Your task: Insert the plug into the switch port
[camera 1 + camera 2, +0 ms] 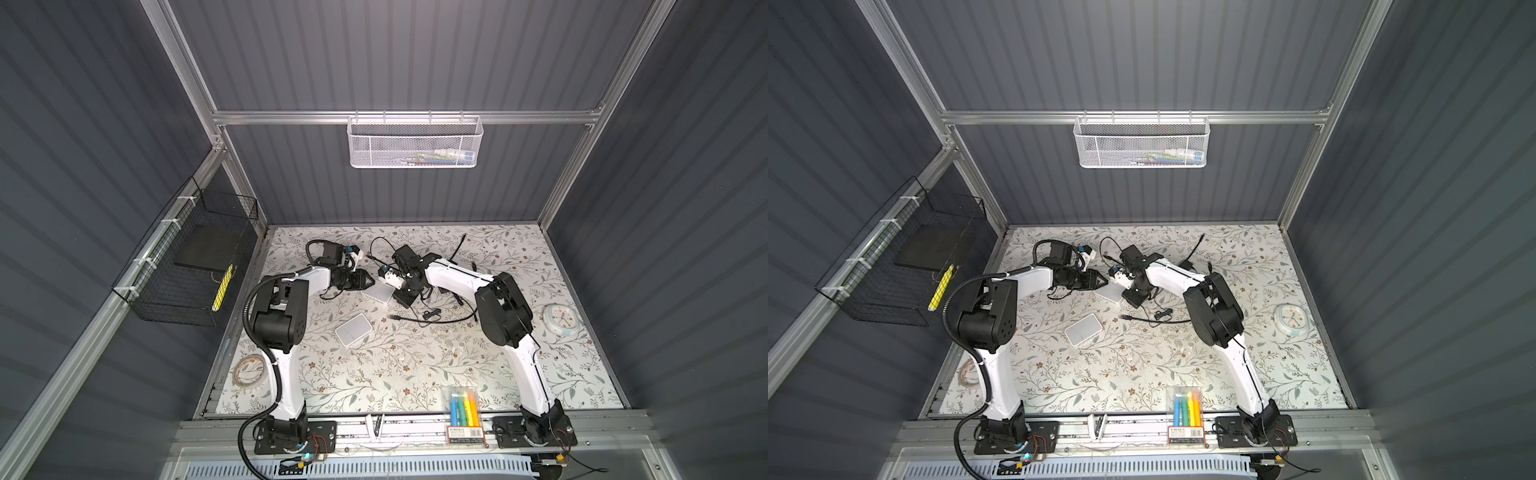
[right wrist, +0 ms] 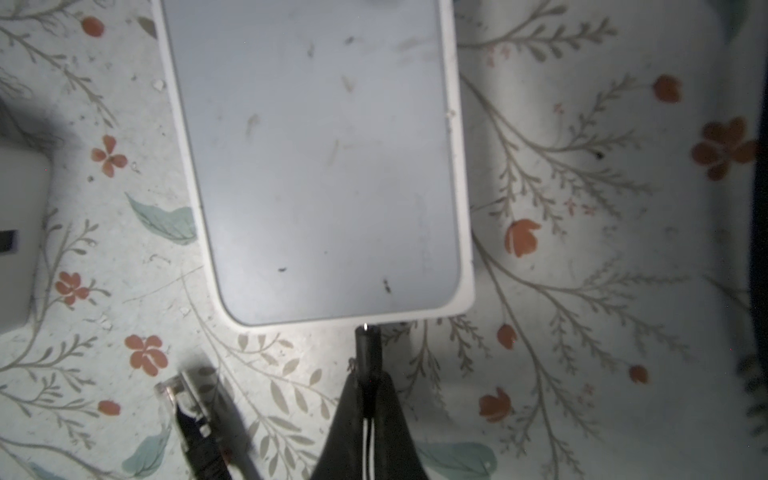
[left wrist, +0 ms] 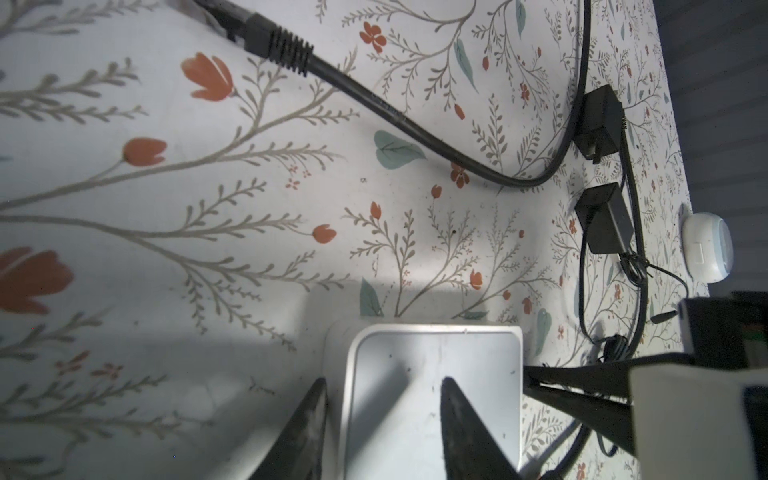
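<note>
Now the right jaws, clamped on the slim black barrel plug (image 2: 367, 345), aim it lengthwise at the short edge of the flat white rectangular switch box (image 2: 324, 166) on the tabletop (image 2: 582, 291), tip touching; the left jaws, half-spread, straddle another edge.

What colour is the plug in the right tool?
The plug is black; right wrist view.

No text is legible; the red label (image 1: 465, 433) on the marker pack (image 1: 462, 405) is too small to read.
</note>
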Controlling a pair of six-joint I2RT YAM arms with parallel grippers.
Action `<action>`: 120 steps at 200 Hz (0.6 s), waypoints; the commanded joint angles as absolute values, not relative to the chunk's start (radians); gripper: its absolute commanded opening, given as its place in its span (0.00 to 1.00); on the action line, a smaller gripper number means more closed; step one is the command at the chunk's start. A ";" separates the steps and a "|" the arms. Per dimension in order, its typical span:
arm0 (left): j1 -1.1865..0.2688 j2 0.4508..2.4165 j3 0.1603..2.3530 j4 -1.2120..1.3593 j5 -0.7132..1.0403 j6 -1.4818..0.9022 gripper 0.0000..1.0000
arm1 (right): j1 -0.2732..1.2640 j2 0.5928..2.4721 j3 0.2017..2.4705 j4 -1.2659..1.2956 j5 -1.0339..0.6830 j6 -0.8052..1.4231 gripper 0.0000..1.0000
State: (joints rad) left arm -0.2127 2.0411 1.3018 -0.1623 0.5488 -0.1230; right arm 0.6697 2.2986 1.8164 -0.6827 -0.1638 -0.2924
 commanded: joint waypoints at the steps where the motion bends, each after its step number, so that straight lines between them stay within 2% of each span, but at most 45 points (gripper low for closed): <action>1: -0.216 2.072 1.322 -0.158 0.608 -0.118 0.44 | 0.678 2.327 1.854 -0.680 -0.171 -0.274 0.00; 87: -0.216 2.084 1.317 -0.163 0.607 -0.106 0.42 | 0.679 2.309 1.868 -0.681 -0.142 -0.267 0.00; 120: -0.219 2.084 1.319 -0.177 0.605 -0.091 0.37 | 0.678 2.302 1.859 -0.676 -0.126 -0.271 0.00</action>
State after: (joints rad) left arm -0.2085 2.0579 1.3022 -0.1417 0.5545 -0.1184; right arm 0.6704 2.3127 1.8462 -0.7063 -0.1387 -0.2714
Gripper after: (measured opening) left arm 0.377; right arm 0.065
